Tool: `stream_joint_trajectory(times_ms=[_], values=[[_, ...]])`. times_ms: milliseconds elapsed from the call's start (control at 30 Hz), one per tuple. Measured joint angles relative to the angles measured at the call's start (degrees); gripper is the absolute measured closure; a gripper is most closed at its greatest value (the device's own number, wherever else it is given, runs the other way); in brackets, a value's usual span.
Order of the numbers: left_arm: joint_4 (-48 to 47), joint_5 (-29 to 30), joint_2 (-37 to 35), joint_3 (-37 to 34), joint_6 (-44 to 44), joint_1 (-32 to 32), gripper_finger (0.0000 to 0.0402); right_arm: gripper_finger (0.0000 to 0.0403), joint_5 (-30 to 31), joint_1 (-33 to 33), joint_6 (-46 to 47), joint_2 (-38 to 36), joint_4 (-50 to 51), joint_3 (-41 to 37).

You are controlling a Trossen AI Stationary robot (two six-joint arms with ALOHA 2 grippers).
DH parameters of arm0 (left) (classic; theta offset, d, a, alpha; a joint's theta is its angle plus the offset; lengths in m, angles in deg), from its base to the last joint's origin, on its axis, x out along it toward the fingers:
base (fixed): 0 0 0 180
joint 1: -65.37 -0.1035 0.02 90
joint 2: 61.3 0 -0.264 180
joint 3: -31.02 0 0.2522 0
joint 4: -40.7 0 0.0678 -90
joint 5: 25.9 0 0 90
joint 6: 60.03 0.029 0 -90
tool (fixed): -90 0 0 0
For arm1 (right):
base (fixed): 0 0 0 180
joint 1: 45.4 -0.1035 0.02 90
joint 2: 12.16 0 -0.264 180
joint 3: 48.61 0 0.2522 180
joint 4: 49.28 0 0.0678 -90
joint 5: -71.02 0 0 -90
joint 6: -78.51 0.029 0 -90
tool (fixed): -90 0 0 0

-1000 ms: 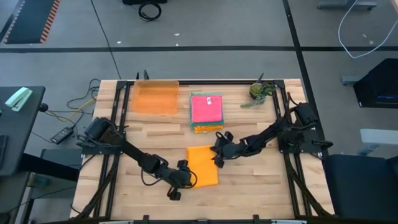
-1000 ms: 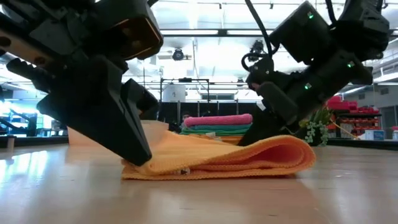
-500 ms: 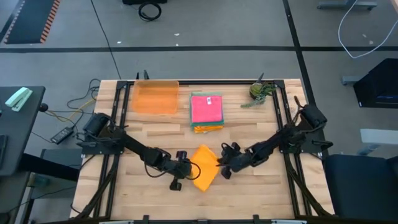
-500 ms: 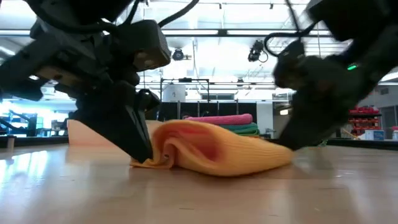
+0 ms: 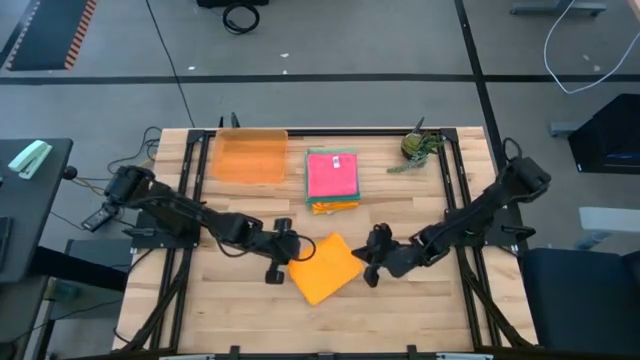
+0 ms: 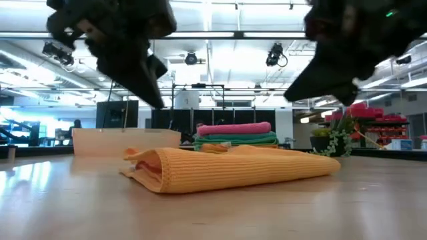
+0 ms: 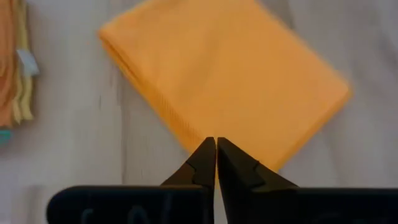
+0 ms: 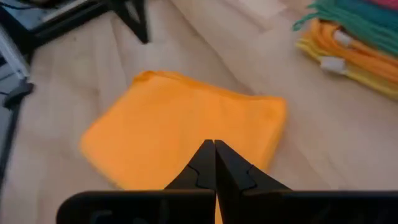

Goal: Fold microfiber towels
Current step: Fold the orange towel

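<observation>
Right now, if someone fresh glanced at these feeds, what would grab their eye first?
The folded orange towel lying skewed on the wooden table at the middle front, with the left gripper and right gripper flanking it, both lifted clear, jaws shut. Behind it sits the towel stack, pink on top, with the translucent orange tray beside it.

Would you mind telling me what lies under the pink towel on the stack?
Under the pink towel the low view shows green layers, then orange and yellow edges. How many towels lie there, and their middles, is covered.
</observation>
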State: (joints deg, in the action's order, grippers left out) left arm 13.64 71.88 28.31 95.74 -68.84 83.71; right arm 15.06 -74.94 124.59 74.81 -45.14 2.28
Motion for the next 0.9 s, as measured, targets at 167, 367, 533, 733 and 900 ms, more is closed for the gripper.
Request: stream_joint_trajectory(times_ms=[167, 367, 533, 733, 900], values=[[6.98, -1.26, 1.74, 0.02, -1.34, 2.26, 0.0395, 0.04, -4.93, 4.71, -4.68, 5.66, -8.4, -0.04], [10.15, -1.58, 7.13, 0.04, -4.14, 5.59, 0.038, 0.04, -7.94, 10.22, -9.28, 13.9, -11.75, 3.91], [8.75, -1.46, 10.8, -0.04, -7.66, 6.04, 0.0395, 0.04, -8.93, 12.97, -11.25, 16.85, -11.01, 6.35], [6.37, -0.11, 11.93, 0.09, -8.53, 5.3, 0.0381, 0.04, -9.59, 14.08, -6.68, 18.74, -6.14, 6.36], [4.42, 2.18, 11.89, 0.1, -6.93, 3.25, 0.0393, 0.04, -8.01, 12.82, -2.62, 18.68, -2.28, 6.52]])
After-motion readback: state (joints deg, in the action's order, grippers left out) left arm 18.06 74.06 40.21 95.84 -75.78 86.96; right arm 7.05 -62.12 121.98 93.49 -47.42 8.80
